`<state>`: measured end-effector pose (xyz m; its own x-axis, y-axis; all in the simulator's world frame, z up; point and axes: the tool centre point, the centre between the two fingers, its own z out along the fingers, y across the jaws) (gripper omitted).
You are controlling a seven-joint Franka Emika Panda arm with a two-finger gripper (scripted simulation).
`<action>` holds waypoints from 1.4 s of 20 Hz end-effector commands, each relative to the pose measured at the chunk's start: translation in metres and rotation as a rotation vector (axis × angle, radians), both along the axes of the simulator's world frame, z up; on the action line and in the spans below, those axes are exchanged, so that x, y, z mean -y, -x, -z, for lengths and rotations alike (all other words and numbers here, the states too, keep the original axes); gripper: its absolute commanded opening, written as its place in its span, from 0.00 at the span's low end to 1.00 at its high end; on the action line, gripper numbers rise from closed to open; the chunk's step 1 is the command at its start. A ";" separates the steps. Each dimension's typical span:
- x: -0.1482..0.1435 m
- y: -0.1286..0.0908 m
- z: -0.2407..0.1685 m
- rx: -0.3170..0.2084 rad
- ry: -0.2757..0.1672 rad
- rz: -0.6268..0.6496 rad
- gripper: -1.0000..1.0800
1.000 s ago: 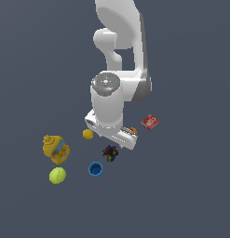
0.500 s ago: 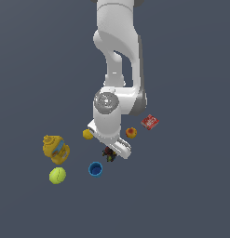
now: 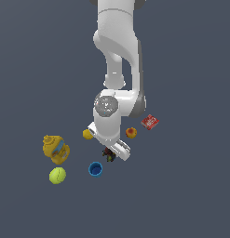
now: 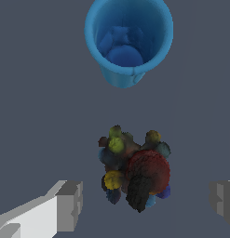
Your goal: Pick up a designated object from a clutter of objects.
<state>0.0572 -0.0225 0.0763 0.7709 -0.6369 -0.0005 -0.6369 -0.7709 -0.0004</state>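
The designated object (image 4: 134,170) is a small dark lumpy thing with red and yellow-green flecks. It lies on the floor between my two fingers in the wrist view, touching neither. In the exterior view it (image 3: 108,154) shows just below my hand, partly covered by it. My gripper (image 4: 146,204) is open, low over the object, one finger (image 4: 70,204) on one side and the other at the picture's edge. The blue cup (image 4: 128,39) stands a short way beyond the object, also seen in the exterior view (image 3: 95,169).
In the exterior view a yellow jug-like bottle (image 3: 55,148) and a yellow-green ball (image 3: 57,175) lie toward the left. A yellow fruit (image 3: 88,134), an orange fruit (image 3: 131,133) and a red flat box (image 3: 150,122) lie around my hand.
My arm has come down toward the dark lumpy object, and the hand now hides part of it in the exterior view. The objects have not moved.
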 end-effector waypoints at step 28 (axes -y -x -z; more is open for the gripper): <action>-0.003 -0.002 0.038 0.010 0.000 0.002 0.00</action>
<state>0.0589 -0.0206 0.0360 0.7695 -0.6386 0.0054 -0.6386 -0.7695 -0.0058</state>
